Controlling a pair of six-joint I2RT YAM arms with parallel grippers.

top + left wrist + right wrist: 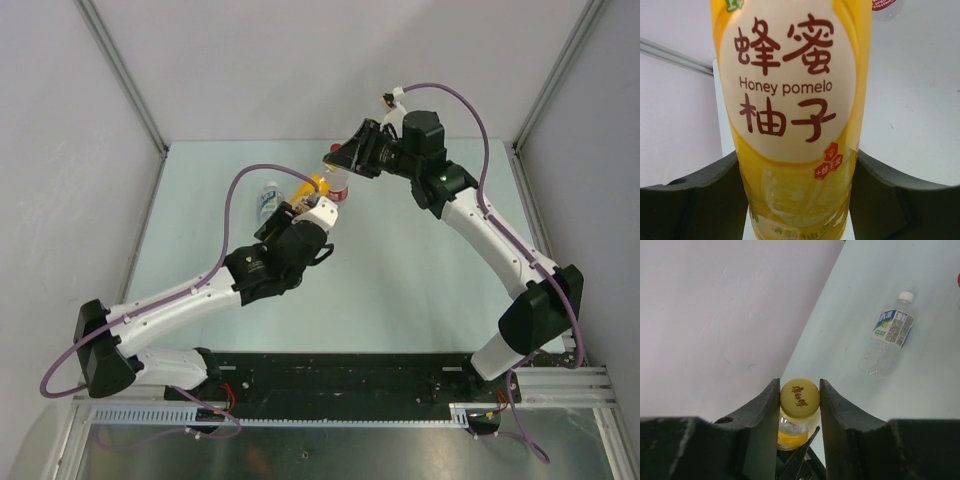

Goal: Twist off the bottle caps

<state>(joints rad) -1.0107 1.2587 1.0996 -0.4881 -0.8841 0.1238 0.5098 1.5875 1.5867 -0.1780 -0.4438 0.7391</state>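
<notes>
The yellow cap (799,396) is pinched on both sides by the right claw (799,390), atop the honey pomelo bottle (790,100), which is clasped around its body by the left claw (797,172) toward the far middle of the table (920,400). A clear bottle (888,335) with a blue-white label and a white cap (906,296) is seen lying on its side, well apart

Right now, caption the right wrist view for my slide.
Right gripper clamps the yellow cap of the yellow bottle; a blue-label bottle lies on the table beyond.
</notes>
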